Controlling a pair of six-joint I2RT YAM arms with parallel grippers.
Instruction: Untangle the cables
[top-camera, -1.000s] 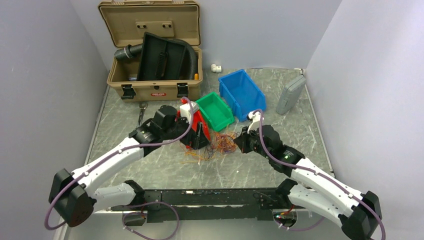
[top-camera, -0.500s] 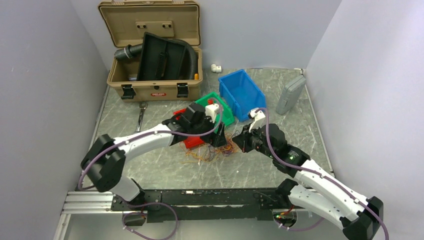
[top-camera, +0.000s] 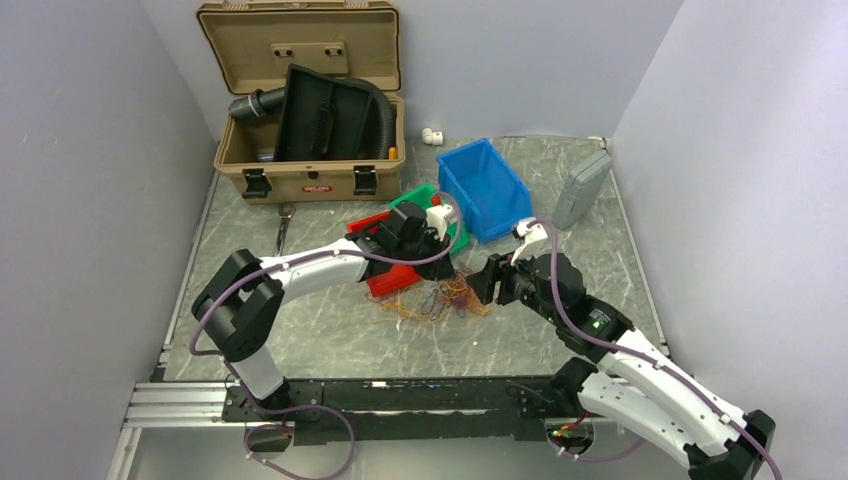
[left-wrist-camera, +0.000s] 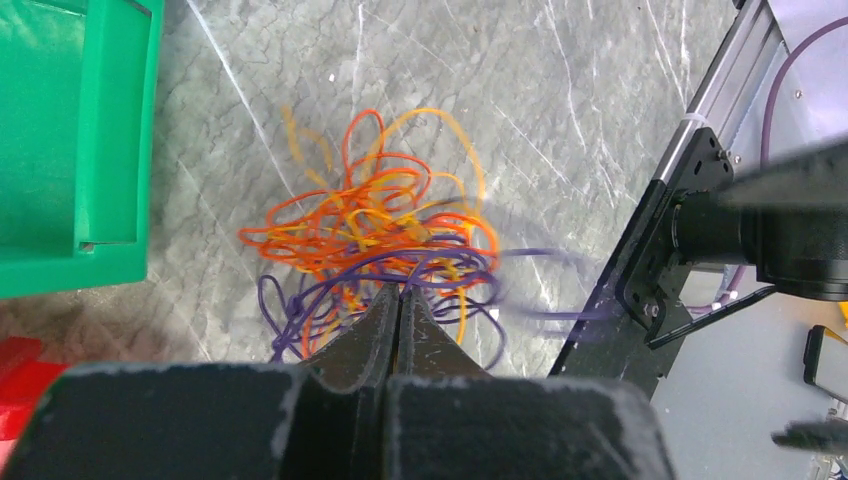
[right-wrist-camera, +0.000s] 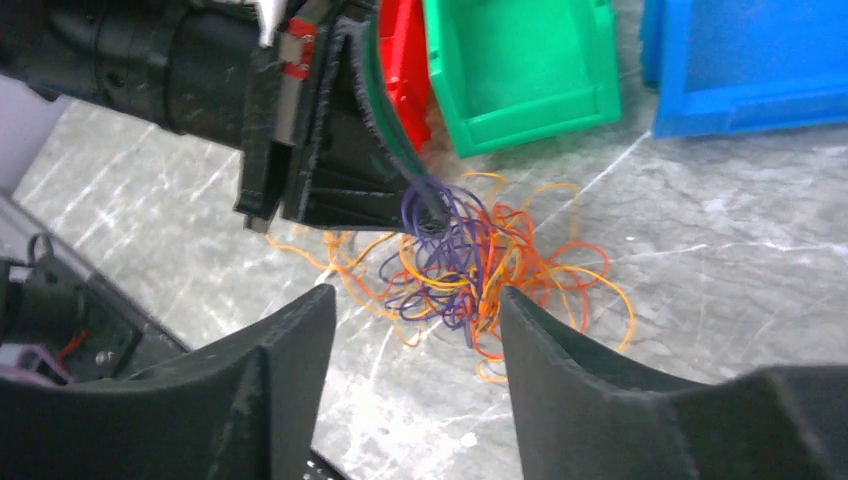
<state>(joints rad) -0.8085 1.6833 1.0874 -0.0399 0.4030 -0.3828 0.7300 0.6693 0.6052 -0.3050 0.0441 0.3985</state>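
The cables (top-camera: 440, 300) lie as a loose tangle of thin orange, red and purple wires on the marble table, in front of the green bin. My left gripper (top-camera: 440, 268) reaches in from the left, and its jaws are pressed together on purple strands at the tangle's near edge (left-wrist-camera: 400, 290). The right wrist view shows those tips (right-wrist-camera: 430, 215) pinching purple loops of the cables (right-wrist-camera: 500, 260). My right gripper (top-camera: 487, 285) hovers just right of the pile, open, with nothing between its fingers (right-wrist-camera: 415, 300). From the left wrist the cables (left-wrist-camera: 380, 225) spread beyond the tips.
A green bin (top-camera: 458, 235) and a blue bin (top-camera: 485, 185) stand just behind the tangle, and a red part (top-camera: 385, 282) lies under the left arm. The open tan case (top-camera: 300, 100) with a black hose sits at the back left. A grey box (top-camera: 581, 188) is at the back right.
My left arm swung right over the tangle and its jaws shut on purple strands. My right gripper opened and drew back slightly to the right.
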